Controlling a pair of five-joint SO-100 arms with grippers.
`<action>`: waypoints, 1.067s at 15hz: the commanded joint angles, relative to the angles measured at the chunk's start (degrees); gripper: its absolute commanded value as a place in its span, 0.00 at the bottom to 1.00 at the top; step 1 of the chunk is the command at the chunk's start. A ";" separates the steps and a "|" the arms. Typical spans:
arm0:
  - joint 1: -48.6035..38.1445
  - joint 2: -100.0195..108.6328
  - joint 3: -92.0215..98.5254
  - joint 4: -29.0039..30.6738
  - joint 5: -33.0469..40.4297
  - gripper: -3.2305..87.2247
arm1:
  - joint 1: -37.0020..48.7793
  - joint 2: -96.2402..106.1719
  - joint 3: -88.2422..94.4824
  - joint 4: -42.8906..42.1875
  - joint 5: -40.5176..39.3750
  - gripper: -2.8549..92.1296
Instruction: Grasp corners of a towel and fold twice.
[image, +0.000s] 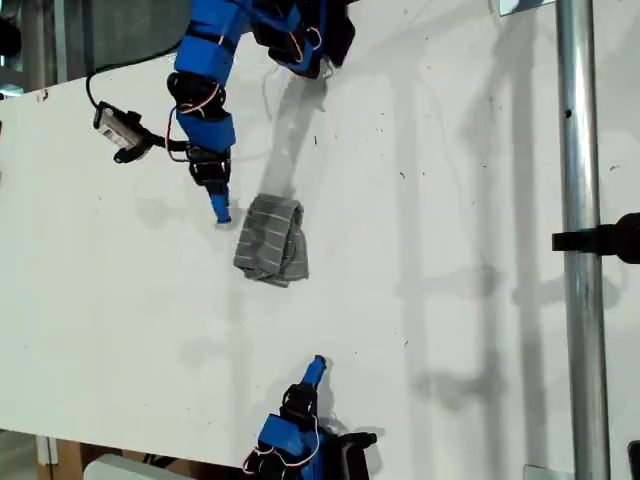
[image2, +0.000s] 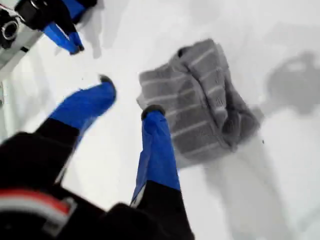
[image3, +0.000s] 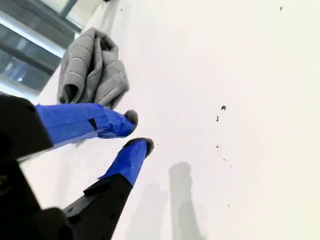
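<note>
1. The towel (image: 272, 240) lies on the white bench (image: 450, 200) as a bunched, folded-over heap, grey with thin white stripes. It is toward the exterior view's left of centre. No single corner can be told apart in the heap.

2. My first pincer (image: 220, 208) comes in from the exterior view's top and points down at the bench just beside the towel, on the exterior view's left of it. In the first wrist view this pincer (image2: 129, 95) is partly open and empty, with 1 fingertip (image2: 152, 111) at the towel's (image2: 200, 100) edge. Contact cannot be confirmed.

3. My second pincer (image: 315, 368) sits near the exterior view's bottom edge, well apart from the towel. In the second wrist view it (image3: 138, 131) is parted only slightly and pinches nothing. The towel (image3: 92, 70) lies beyond its tips.

4. A metal pole (image: 578, 200) stands upright at the exterior view's right.
</note>
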 joint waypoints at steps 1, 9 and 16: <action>-1.14 0.35 0.44 1.58 -1.05 0.09 | -1.93 28.56 20.83 8.79 8.09 0.03; 0.70 0.26 0.35 6.15 25.05 0.03 | -7.38 63.11 48.52 35.77 28.74 0.10; 0.70 0.26 0.35 6.15 25.05 0.03 | -7.73 63.02 48.60 35.68 28.30 0.10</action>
